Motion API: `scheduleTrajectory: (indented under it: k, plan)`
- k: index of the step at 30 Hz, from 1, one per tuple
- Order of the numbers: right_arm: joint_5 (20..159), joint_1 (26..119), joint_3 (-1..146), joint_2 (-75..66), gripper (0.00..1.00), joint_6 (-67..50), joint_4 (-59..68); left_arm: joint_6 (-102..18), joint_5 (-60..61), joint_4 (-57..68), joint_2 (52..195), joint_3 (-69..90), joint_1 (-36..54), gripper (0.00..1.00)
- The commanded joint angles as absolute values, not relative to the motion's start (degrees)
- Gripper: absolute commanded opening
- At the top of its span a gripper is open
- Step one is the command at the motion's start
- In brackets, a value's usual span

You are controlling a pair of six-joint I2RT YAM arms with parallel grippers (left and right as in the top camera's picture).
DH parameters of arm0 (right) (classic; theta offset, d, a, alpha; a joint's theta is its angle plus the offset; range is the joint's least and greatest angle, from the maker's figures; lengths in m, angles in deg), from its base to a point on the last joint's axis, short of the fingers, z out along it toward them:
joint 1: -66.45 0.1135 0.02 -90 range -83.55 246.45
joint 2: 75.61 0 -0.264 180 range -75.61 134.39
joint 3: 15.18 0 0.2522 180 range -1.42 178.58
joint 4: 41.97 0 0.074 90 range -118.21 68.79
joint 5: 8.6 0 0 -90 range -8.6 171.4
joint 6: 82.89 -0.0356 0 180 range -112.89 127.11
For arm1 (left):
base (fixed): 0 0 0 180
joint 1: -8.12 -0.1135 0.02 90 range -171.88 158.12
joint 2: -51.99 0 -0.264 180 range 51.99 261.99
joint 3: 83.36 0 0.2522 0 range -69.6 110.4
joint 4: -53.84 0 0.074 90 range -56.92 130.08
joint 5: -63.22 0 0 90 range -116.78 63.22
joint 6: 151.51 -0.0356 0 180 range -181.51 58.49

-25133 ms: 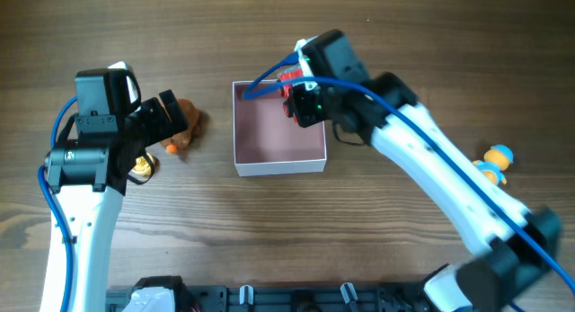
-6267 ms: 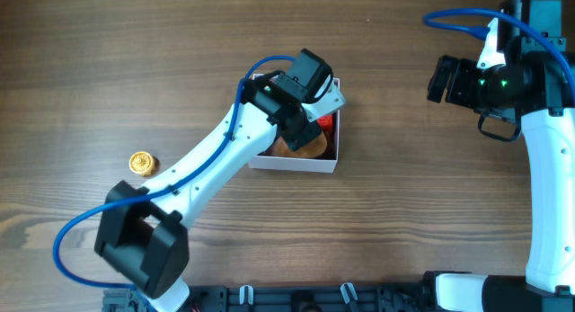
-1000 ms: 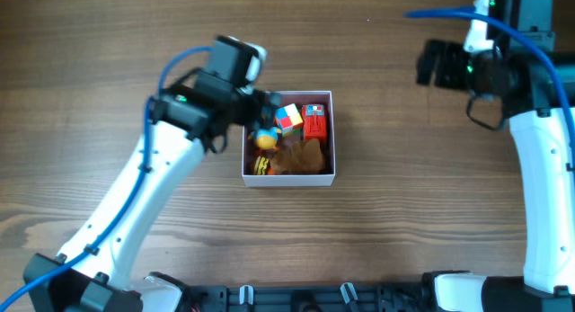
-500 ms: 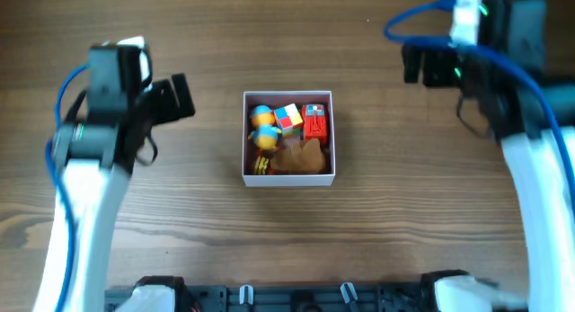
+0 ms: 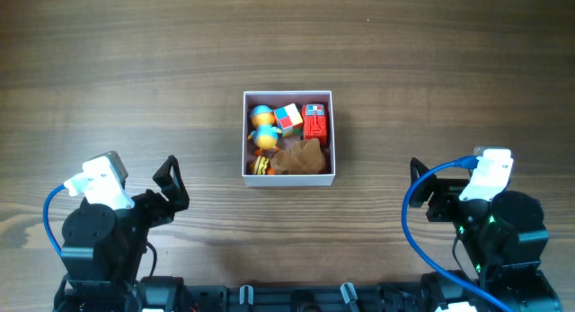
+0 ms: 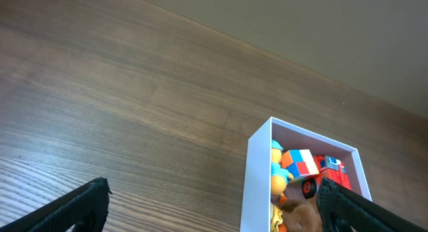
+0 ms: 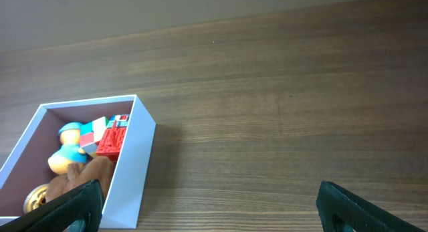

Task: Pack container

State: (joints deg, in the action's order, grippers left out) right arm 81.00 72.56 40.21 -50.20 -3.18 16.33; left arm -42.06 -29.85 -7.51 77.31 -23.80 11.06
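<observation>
Two tools, both spread wide, holding nothing: left tool at near-left of desk, right tool at near-right. Container mid-desk, well apart from both, holds red truck, colour cube, blue-orange figure, brown plush.

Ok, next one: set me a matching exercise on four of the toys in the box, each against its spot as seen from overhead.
Inside the container, overhead view.

Things:
1. red toy
2. multicoloured cube
3. brown plush
4. blue-and-orange toy

Places:
A. along the bottom edge
B. top left
C. top right corner
D. top middle

Pairs: 1-C, 2-D, 3-A, 4-B.
</observation>
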Motion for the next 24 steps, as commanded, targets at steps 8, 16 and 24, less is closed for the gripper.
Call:
scheduleTrajectory:
  k: [8,16,24]
  plan:
    - [81.3,72.5,40.1,-49.6,1.0,-3.4,18.0,-41.1,-28.8,-7.5,77.6,-24.4,11.0,1.0]
    - [86.6,72.6,18.9,-70.9,1.0,-0.9,1.2,-41.1,-28.8,-7.5,77.6,-24.4,11.0,1.0]
    - [83.1,72.6,1.3,-75.4,1.0,-4.6,-30.4,-41.1,-28.8,-7.5,77.6,-24.4,11.0,1.0]
